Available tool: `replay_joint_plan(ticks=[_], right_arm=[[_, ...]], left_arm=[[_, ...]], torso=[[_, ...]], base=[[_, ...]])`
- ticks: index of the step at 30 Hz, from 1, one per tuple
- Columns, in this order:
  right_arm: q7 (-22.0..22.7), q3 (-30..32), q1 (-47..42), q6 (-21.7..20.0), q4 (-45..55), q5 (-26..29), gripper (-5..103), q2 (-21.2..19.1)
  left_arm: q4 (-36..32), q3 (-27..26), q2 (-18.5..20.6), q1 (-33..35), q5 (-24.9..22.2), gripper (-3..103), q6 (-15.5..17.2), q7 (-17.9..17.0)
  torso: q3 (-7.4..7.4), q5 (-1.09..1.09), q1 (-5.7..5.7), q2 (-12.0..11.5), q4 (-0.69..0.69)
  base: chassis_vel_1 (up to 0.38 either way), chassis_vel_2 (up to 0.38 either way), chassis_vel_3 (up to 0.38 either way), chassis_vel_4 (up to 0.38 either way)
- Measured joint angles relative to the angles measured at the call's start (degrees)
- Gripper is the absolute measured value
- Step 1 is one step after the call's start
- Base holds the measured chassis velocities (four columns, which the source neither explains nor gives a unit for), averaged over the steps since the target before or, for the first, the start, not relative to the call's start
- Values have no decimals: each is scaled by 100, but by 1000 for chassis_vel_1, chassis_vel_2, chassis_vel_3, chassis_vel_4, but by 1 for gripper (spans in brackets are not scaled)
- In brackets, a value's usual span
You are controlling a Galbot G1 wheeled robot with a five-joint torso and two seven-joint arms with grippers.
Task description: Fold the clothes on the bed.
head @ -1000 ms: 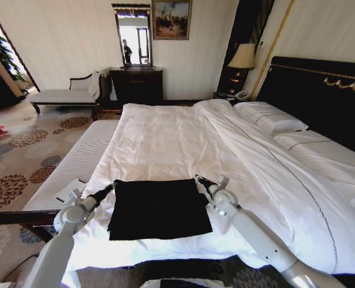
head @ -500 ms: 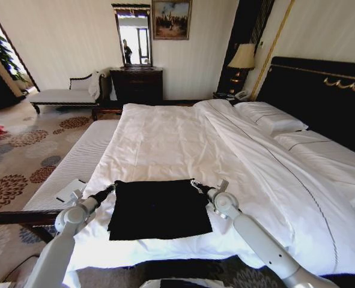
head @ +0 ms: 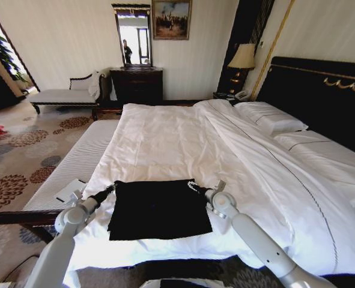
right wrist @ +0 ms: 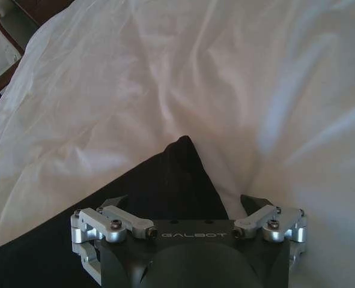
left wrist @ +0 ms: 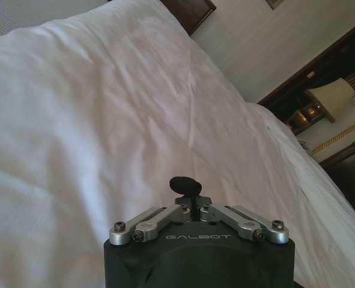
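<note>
Black T-shirt [head: 159, 207], one, on bed [head: 165, 138], left gripper [head: 114, 185] and right gripper [head: 193, 185] at its far corners

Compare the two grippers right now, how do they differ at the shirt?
The left gripper is shut on a small pinch of the black T-shirt at its far left corner; the right gripper is open, its jaws spread over the shirt's far right corner. Both sit at the shirt's far edge on the bed.
</note>
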Motion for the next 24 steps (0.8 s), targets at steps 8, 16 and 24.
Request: replay_joint_plan(ticks=[8, 16, 24], right_arm=[[-78, -83, 68, 24, -47, -41, 77, 10], [-111, -173, 140, 94, -97, -108, 50, 19], [-274, -279, 238, 246, -293, -350, 12, 27]], left_arm=[[-6, -5, -9, 13, 15, 2, -1, 1], [-12, -16, -16, 19, 19, 2, -9, 5], [-16, -17, -21, 12, 21, 2, -19, 7]], torso=[[0, 0, 0, 0, 0], [0, 0, 0, 0, 0], [0, 1, 0, 0, 0]], base=[[0, 0, 0, 0], [0, 0, 0, 0], [0, 0, 0, 0]])
